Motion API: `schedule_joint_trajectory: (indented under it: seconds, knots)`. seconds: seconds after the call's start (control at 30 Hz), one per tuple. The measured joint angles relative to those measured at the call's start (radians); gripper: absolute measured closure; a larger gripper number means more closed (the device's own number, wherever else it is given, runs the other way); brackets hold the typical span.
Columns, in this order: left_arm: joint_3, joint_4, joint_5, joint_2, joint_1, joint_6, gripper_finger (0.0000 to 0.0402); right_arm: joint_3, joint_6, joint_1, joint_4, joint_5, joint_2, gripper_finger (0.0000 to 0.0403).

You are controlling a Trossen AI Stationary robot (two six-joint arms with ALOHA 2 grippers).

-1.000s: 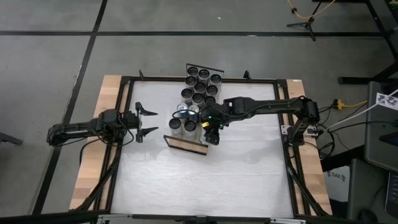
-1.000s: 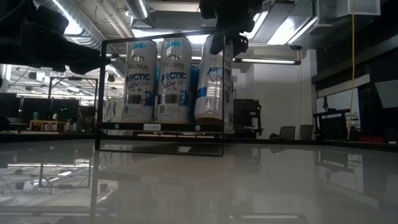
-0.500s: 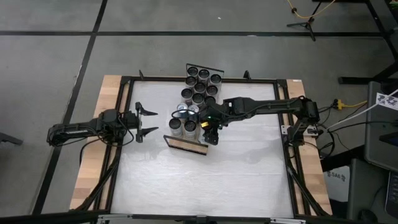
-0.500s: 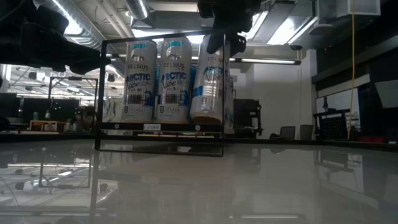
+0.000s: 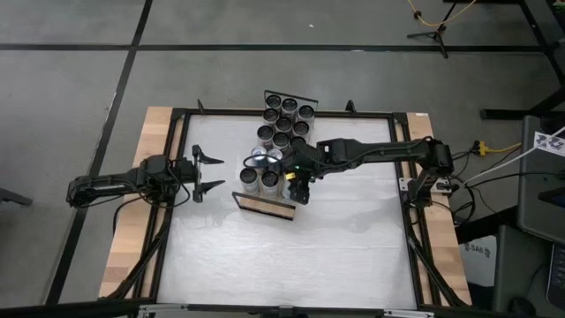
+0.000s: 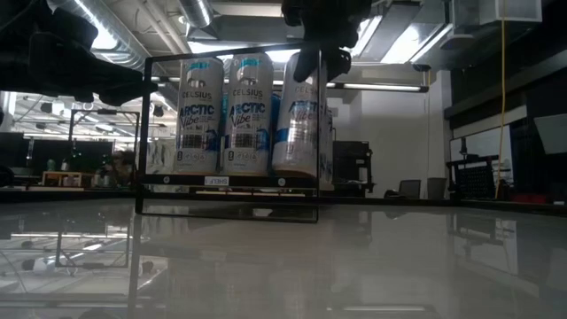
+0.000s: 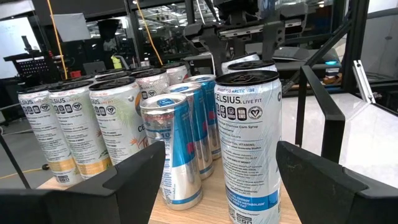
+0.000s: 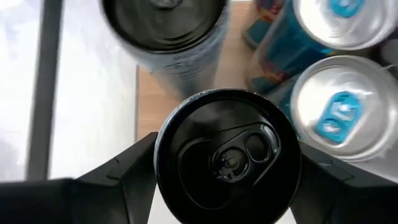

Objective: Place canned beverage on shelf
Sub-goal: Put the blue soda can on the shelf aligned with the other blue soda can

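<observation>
White tabletop (image 5: 291, 256) carries the shelf (image 5: 265, 204). A can (image 8: 227, 155) is clamped upright in the right gripper (image 5: 298, 186) jaws; the left gripper (image 5: 208, 173) jaws are spread wide.

From above we see even, soft light on the table (image 5: 265, 256) with only faint shadows under the arms. At table height the scene is dim and backlit: ceiling lights (image 6: 403, 40) glare white and the glossy surface mirrors them. In the right wrist view the nearest can (image 8: 227, 155) is sharp while the neighbouring cans blur.
</observation>
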Motion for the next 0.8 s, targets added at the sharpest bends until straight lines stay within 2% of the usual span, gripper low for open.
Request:
schedule_joint_trajectory:
  seconds: [0.53,0.8]
  knots:
    - [0.000,0.000,0.000,0.000,0.000,0.000,0.0100,0.000,-0.003,0.000,0.007,0.049,0.000,0.0129]
    - [0.000,0.000,0.000,0.000,0.000,0.000,0.0100,0.000,-0.003,0.000,0.007,0.040,0.000,0.0129]
